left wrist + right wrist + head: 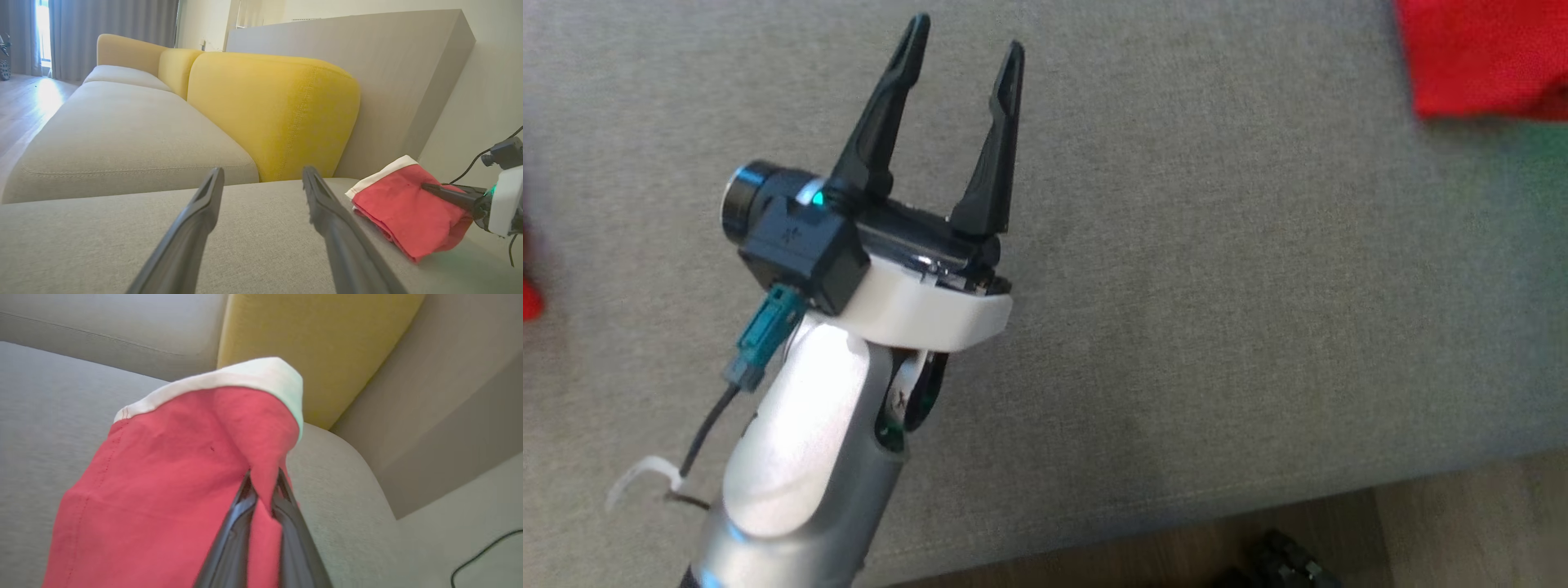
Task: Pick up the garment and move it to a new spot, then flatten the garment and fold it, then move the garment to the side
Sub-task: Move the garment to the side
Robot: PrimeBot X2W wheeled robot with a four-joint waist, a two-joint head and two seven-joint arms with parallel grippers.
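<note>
- Looking down from the head view, you see the left gripper [967, 37] above the grey seat cushion [1217, 286]. Its two dark fingers are spread wide apart with nothing between them.
- In the left wrist view, these fingers point along the seat toward the yellow back cushion [278, 114] and touch no fabric.
- The right gripper [263, 475] has its fingers drawn together on a pinched ridge of the red garment [163, 477]. Cloth fills the narrow gap between the two fingers.
- The garment is red with a white band [229, 377] along one edge. The band lies at the end farthest from the right gripper.
- In the left wrist view, the garment is a folded bundle on the grey seat. It sits to the robot's right, near the yellow back cushion and in front of the grey panel [367, 61].
- You cannot tell from these views whether the gripped edge is raised off the seat or resting on it.
- The left gripper and the garment are well apart. In the head view the garment occupies the upper right corner, while the left gripper is left of centre.
- A wood floor [1421, 523] runs along the front edge of the seat.
- A dark cable [482, 551] curves across the lower right of the right wrist view.
</note>
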